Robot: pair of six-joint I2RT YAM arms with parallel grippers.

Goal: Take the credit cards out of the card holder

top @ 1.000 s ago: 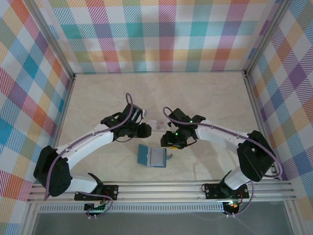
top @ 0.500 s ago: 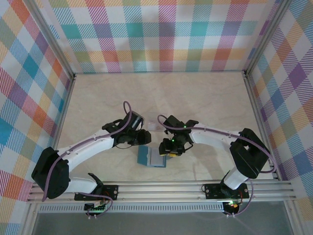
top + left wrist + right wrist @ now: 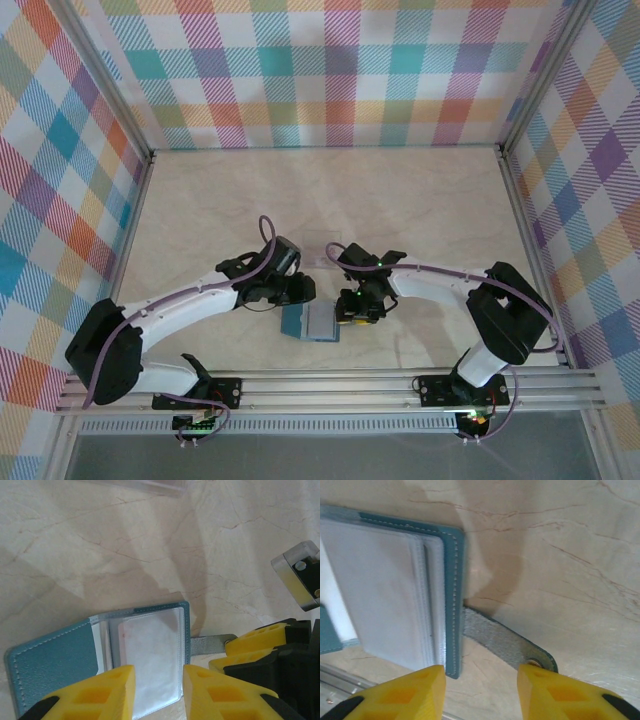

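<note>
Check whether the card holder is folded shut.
No, the card holder lies spread open, its clear sleeves facing up.

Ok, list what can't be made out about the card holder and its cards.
- Credit cards: count unclear, left wrist view; cloudy sleeves overlap in the card holder, left gripper covers its lower edge.
- Holder's left part: right wrist view, cut off by the frame edge.
- Card print: blurred behind plastic.

Overhead view looks down — both wrist views, close, share card holder [image 3: 55, 664]
</note>
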